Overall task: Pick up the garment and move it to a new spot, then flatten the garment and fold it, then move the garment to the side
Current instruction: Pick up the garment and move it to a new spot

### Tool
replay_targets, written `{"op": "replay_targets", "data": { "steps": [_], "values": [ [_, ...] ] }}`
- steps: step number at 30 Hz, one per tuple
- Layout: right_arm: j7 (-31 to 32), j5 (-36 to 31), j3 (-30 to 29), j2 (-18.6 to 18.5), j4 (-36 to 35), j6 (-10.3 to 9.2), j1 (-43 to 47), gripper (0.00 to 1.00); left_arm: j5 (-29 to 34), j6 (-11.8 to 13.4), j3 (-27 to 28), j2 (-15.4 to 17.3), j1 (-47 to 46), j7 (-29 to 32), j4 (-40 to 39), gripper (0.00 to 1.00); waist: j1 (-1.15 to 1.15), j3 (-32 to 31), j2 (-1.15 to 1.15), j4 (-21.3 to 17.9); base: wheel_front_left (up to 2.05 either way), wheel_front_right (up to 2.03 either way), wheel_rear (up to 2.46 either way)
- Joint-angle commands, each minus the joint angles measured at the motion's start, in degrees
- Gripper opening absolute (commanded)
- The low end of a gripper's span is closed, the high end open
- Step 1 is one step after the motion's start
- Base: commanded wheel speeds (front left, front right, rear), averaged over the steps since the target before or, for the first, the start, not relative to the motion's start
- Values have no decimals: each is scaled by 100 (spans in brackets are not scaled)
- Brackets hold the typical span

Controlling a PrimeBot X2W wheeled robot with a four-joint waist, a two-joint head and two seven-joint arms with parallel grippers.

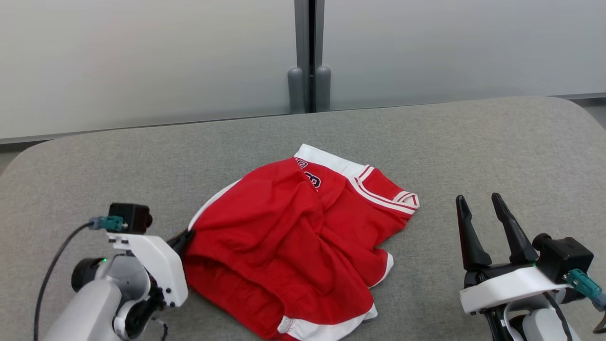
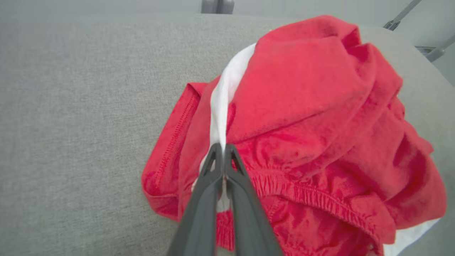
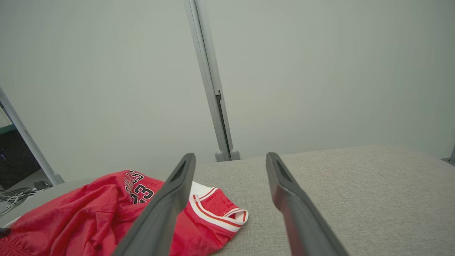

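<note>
The garment [image 1: 293,237] is a pair of red shorts with white trim, lying crumpled in the middle of the grey table [image 1: 426,132]. My left gripper [image 1: 185,237] is at its left edge. In the left wrist view the left gripper [image 2: 223,146] is shut on the garment [image 2: 320,124], pinching a white strip next to the elastic waistband. My right gripper [image 1: 479,199] hovers to the right of the shorts, open, with nothing between its fingers. In the right wrist view the right gripper [image 3: 230,158] points over the table, and the garment [image 3: 89,209] lies at the lower left.
A pale wall with a grey vertical post [image 1: 308,57] stands behind the table's far edge. Bare grey table surface lies on both sides of the shorts. Some cables [image 3: 14,199] lie on the floor at the far left of the right wrist view.
</note>
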Motion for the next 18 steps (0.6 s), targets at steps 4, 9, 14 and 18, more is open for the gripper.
{"op": "replay_targets", "data": {
  "steps": [4, 9, 14, 18],
  "values": [
    [-28, -28, -53, 7, -2, 13, 42, 100, -23, -75, 313, 299, -415, -328, -466, 0, 0, -95, 0, 197, 0, 0, 0],
    [-28, -47, -102, 37, -33, 13, 104, 100, -12, -18, 642, 749, -762, -308, -959, 0, 0, -148, 0, 393, 0, 0, 0],
    [-28, -49, -48, 64, -33, 13, 105, 100, 180, 182, 997, 1288, -1231, -275, -1433, 0, 0, -187, 0, 588, 0, 0, 0],
    [-28, -64, -37, 69, -52, 12, 73, 100, 318, 308, 1223, 1636, -1629, -234, -1498, 0, 0, -153, 0, 738, 0, 0, 0]
  ]
}}
